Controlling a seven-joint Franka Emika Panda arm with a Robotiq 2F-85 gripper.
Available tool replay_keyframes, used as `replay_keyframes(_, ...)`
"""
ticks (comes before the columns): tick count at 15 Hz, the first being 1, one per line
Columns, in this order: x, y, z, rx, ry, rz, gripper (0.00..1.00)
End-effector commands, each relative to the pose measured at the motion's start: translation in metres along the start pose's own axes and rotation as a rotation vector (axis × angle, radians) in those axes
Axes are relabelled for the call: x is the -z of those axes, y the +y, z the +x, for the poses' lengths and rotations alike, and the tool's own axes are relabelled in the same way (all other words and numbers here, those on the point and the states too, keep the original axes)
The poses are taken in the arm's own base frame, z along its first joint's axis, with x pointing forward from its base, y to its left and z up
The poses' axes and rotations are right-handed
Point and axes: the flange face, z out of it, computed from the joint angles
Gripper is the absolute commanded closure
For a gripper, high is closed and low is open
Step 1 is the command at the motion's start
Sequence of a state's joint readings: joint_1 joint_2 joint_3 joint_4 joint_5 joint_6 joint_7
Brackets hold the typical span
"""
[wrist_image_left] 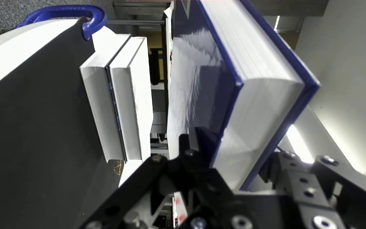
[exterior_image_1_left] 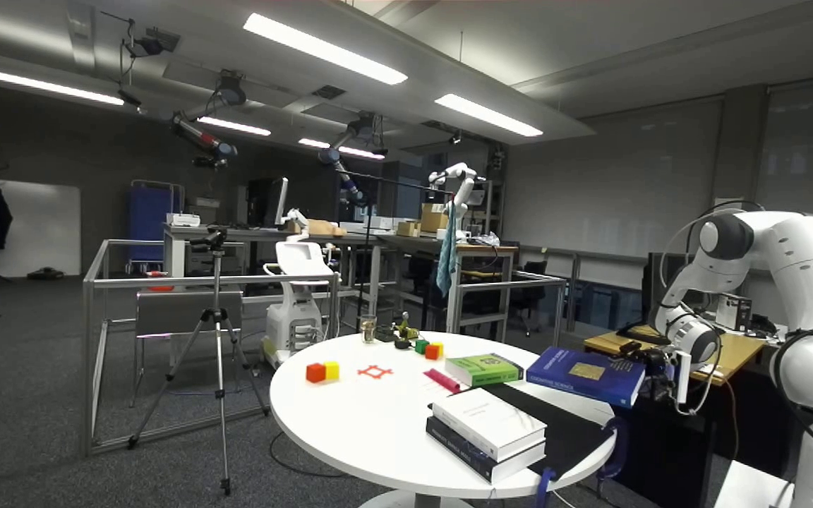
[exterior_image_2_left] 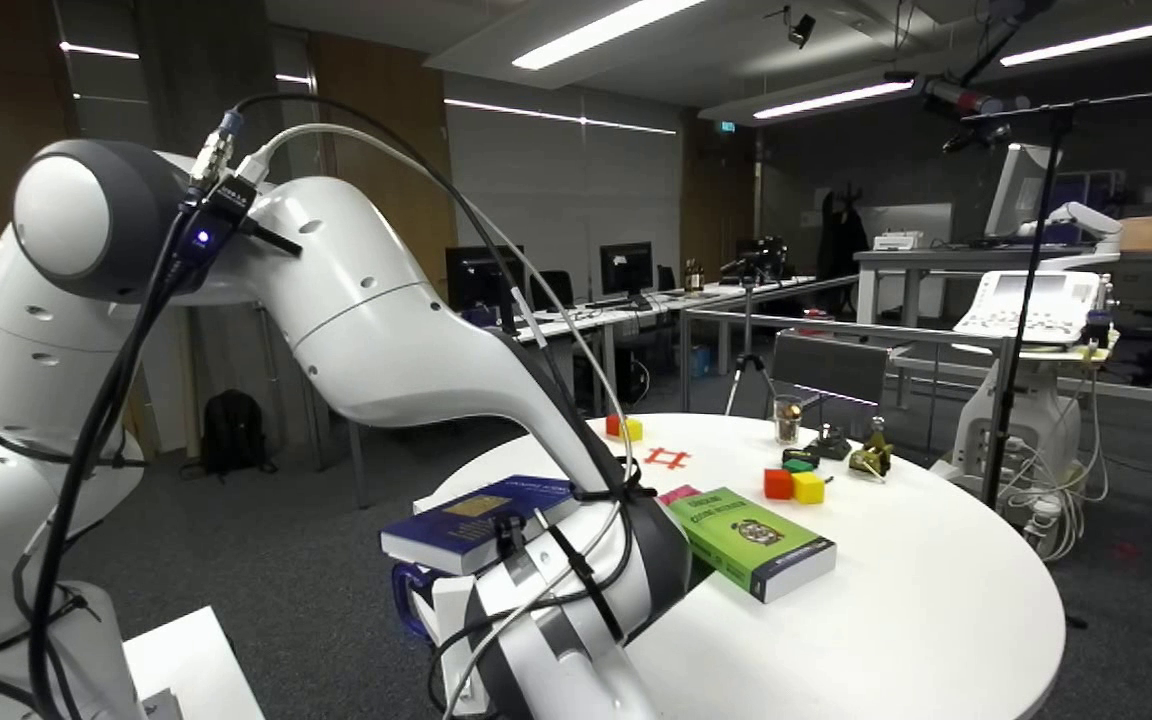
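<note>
Fingers [wrist_image_left: 185, 149] clamped on blue book [exterior_image_1_left: 585, 375] | near: book stack [exterior_image_1_left: 489, 432], green book [exterior_image_1_left: 485, 368] | blue clamp [wrist_image_left: 97, 19]

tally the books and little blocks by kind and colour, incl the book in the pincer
Blue book: 1, held in the pincer
Green book: 1
White book: 1
Dark book: 1, under the white one
Red blocks: 2
Yellow blocks: 2
Green block: 1
Total: 9
</note>
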State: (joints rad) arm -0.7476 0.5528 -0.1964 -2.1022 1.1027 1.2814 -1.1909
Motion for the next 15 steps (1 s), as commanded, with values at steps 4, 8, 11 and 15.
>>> replay_keyframes(4, 0.004, 0.0, -0.0009, -0.002, 0.007, -0.003, 0.56)
replay_keyframes(8, 0.0042, 0.0001, -0.001, -0.002, 0.008, -0.003, 0.56)
replay_keyframes(11, 0.0042, 0.0001, -0.001, -0.002, 0.008, -0.003, 0.56)
replay_keyframes(15, 0.0034, -0.0023, 0.0, 0.005, 0.006, -0.007, 0.81)
